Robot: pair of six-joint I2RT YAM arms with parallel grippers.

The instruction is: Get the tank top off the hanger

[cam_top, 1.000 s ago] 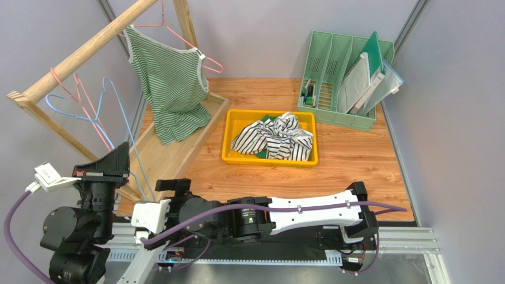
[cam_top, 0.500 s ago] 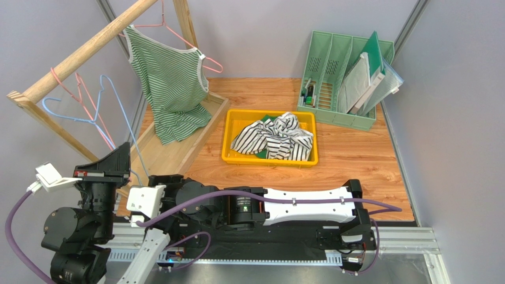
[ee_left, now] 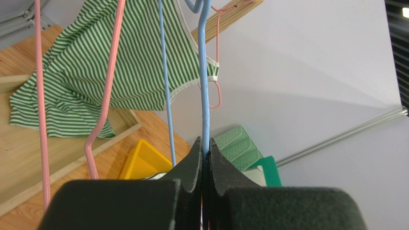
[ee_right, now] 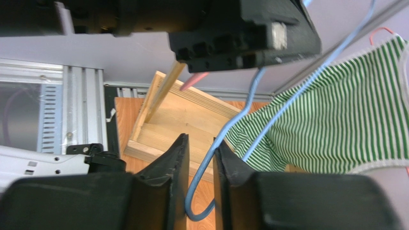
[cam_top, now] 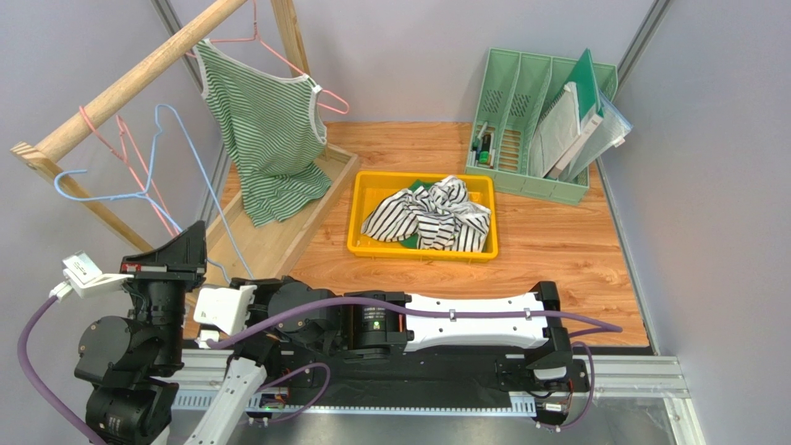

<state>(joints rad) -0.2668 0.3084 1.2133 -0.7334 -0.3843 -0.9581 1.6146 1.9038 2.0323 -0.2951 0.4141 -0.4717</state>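
Note:
The green-striped tank top (cam_top: 269, 139) hangs on a pink hanger (cam_top: 320, 93) from the wooden rail, also in the left wrist view (ee_left: 96, 72) and right wrist view (ee_right: 336, 124). Neither gripper touches it. My left gripper (cam_top: 197, 243) (ee_left: 205, 148) is shut on the wire of an empty blue hanger (cam_top: 186, 158) (ee_left: 205, 96). My right gripper (cam_top: 243, 286) (ee_right: 199, 141) sits just beside it, low down. Its jaws stand narrowly apart around the blue hanger's (ee_right: 211, 153) lower bend, and the wire rests against one pad with a gap at the other.
The wooden rack (cam_top: 130, 83) with its base tray (cam_top: 269, 246) fills the left side, with an empty pink hanger (cam_top: 130, 158) on it. A yellow bin (cam_top: 357, 222) holds black-and-white striped cloth. A green file organizer (cam_top: 543, 120) stands at the back right.
My right arm has moved a little further back by the blue hanger and its jaws have narrowed around the wire. The blue hanger has tilted a little in the left gripper.

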